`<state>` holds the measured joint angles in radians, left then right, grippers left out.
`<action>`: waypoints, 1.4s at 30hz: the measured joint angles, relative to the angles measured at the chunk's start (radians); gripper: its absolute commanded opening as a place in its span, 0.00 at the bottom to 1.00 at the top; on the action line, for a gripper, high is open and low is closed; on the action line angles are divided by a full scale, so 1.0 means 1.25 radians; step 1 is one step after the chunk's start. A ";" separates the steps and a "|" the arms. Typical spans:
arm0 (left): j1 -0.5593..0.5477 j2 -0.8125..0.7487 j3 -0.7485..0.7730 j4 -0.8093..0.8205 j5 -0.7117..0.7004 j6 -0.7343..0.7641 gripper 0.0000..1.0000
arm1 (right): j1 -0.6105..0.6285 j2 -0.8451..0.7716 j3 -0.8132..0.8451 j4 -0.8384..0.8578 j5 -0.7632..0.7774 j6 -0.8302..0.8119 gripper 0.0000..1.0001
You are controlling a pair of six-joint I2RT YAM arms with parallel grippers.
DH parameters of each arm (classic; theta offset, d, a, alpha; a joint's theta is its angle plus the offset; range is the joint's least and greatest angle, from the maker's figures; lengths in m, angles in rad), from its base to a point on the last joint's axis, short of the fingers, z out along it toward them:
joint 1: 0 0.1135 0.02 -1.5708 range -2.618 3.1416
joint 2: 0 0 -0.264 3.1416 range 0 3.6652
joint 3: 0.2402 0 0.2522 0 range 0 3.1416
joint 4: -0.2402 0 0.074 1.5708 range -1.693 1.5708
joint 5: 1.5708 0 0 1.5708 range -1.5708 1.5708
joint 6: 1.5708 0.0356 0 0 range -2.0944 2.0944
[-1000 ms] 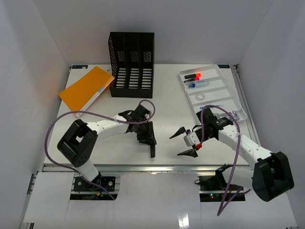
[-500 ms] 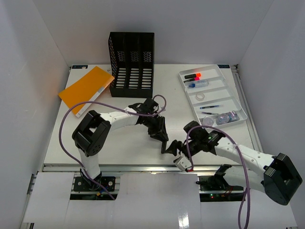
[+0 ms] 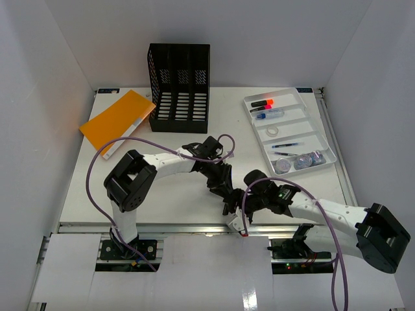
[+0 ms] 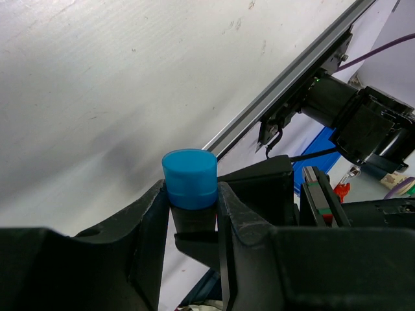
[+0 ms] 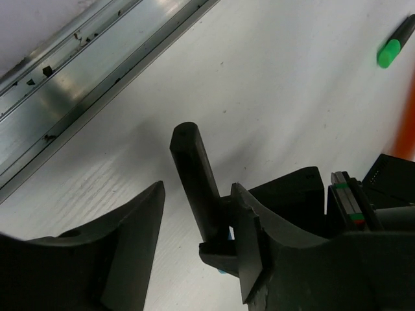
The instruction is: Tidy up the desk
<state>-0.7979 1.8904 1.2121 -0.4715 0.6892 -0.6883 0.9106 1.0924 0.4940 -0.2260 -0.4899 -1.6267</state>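
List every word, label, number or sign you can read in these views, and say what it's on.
No text can be read in any view.
Blue stickers at the desk's far corners: too small to read.
Pens in the tray: any print is too small to read.
Blue-capped pen: no print showing.

I'm looking at a plain white back wall [image 3: 272,39], evenly and softly lit. Left of it, the left side wall [image 3: 32,129] meets it at a corner and looks slightly greyer. Right of it, the right side wall [image 3: 386,110] does likewise. Opposite it lie flat white panels [image 3: 214,272].
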 measured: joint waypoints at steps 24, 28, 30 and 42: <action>0.007 -0.037 0.000 0.020 -0.003 0.008 0.78 | 0.021 0.021 0.008 -0.032 0.014 -0.027 0.08; 0.030 -0.102 0.000 0.037 -0.046 0.009 0.81 | 0.021 0.008 0.008 -0.051 0.014 -0.026 0.08; 0.049 -0.139 0.000 0.040 -0.078 0.012 0.83 | 0.020 -0.004 0.008 -0.052 0.014 -0.021 0.08; 0.198 -0.602 -0.188 0.033 -0.489 0.069 0.98 | -0.222 0.020 0.153 0.046 -0.004 0.355 0.08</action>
<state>-0.5509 1.1384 0.9777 -0.4303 0.0783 -0.6026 0.6334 1.1172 0.6854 -0.1681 -0.4943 -1.1829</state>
